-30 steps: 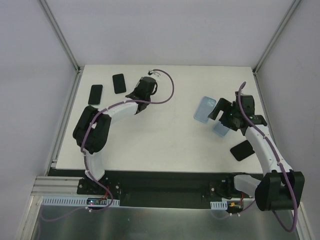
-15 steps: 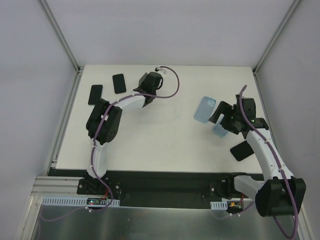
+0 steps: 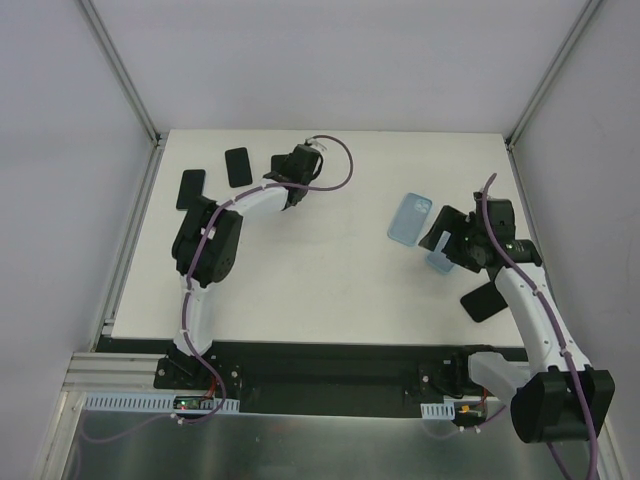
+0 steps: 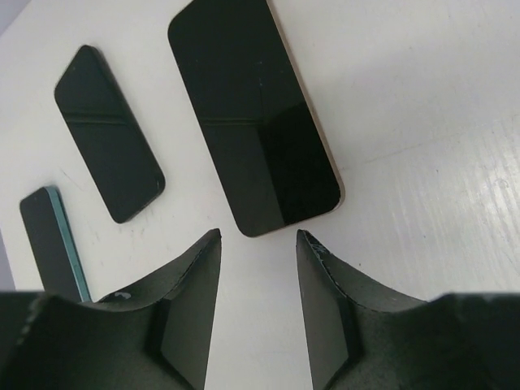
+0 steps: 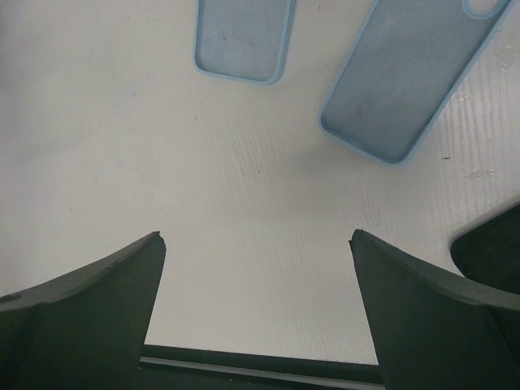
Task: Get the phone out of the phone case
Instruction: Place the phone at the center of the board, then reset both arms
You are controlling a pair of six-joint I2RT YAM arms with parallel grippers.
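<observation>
A matte white table (image 3: 330, 270), faintly ribbed up close, stands between grey walls (image 3: 60, 120) and aluminium posts (image 3: 120, 70). Near its far-left corner lie glossy rounded slabs: a teal-edged phone (image 4: 49, 244), a black phone (image 4: 110, 134) and a tan-rimmed phone (image 4: 260, 122). The tan-rimmed phone lies just ahead of the left gripper (image 4: 256, 276), whose jaws are partly apart and empty. Toward the right edge lie a pale blue phone case (image 5: 244, 36) and a second blue case (image 5: 414, 77). The right gripper (image 5: 256, 268) is spread wide there, holding nothing, with a dark phone (image 3: 485, 300) beside it.

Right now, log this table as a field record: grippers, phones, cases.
left gripper: open, empty, tips just short of the gold-edged phone
right gripper: open wide, empty, above bare table
other phones: black phone beside it; teal-edged phone, maybe still cased; right-side phone near the cases
cases: blue case with camera cutout and second blue case, both empty, apart
</observation>
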